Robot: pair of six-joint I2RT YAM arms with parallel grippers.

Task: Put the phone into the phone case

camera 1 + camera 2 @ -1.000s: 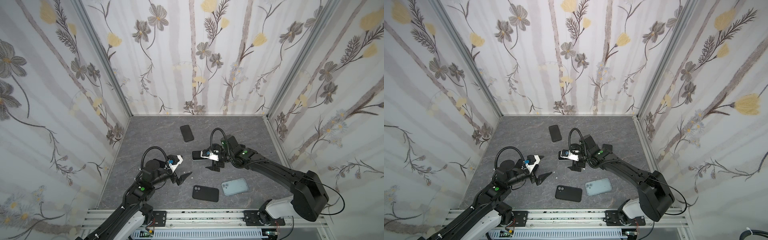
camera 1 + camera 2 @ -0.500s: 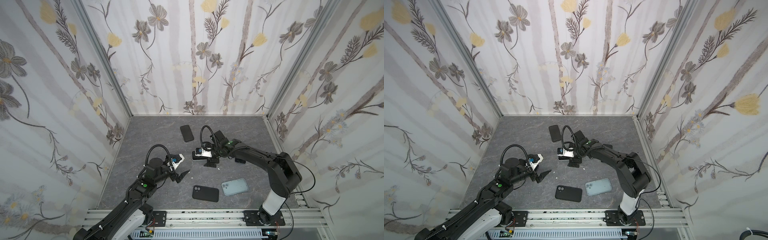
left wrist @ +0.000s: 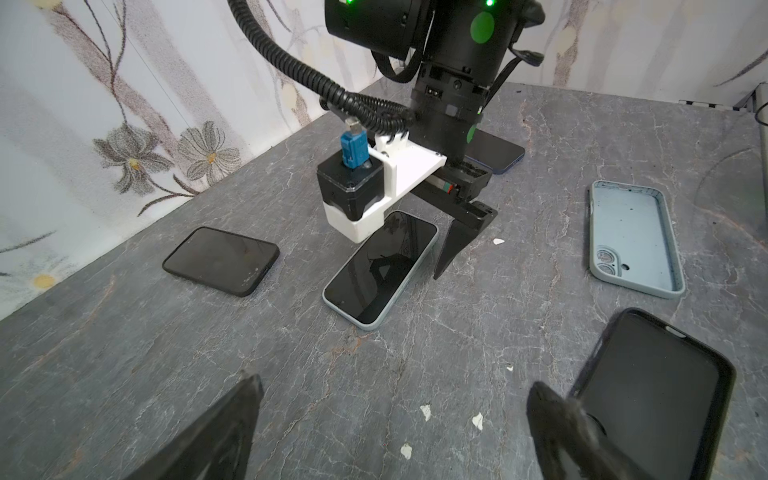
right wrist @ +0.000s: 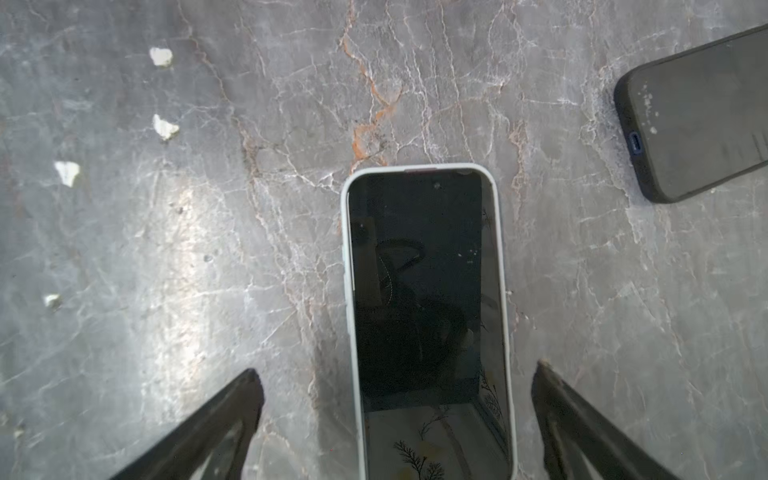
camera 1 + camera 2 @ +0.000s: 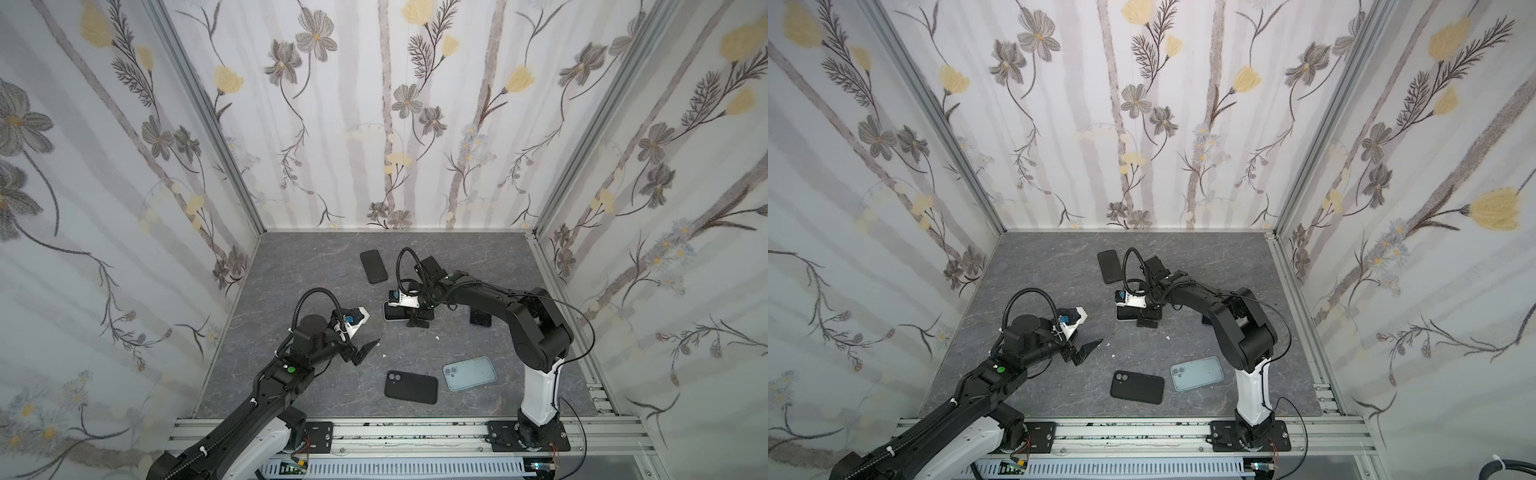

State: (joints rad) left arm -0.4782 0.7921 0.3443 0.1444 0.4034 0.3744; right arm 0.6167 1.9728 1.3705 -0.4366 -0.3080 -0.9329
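Two grippers: both spread wide, neither holding anything.
Markings: a green dot (image 5: 291, 369) on the left arm (image 5: 270, 386); any lettering on the items is too small to read.
Left gripper (image 5: 368, 331): nearest, hovering over bare tabletop (image 5: 316, 266); fingertips blurred in its own wrist view.
Black case (image 5: 411, 387): empty, flat, close to the front rail (image 5: 395, 432); cut off at the frame edge in the left wrist view.
Pale blue case (image 5: 469, 373): empty, open side up, just beside the black case, not touching.
Phone (image 4: 428, 316): flat, dark screen up, mid-table, well apart from both cases.
Right gripper (image 4: 397, 370): pointing down over the phone; one end of the phone lies between the fingers, a gap on each side.
Hidden: in both top views the wrist camera mount (image 5: 405, 300) covers only a small part of the phone; a dark blue phone (image 5: 480, 318) lies partly under the right arm (image 5: 498, 299).
Cased phone (image 5: 373, 266): farthest, black case, screen up, beyond the right gripper.
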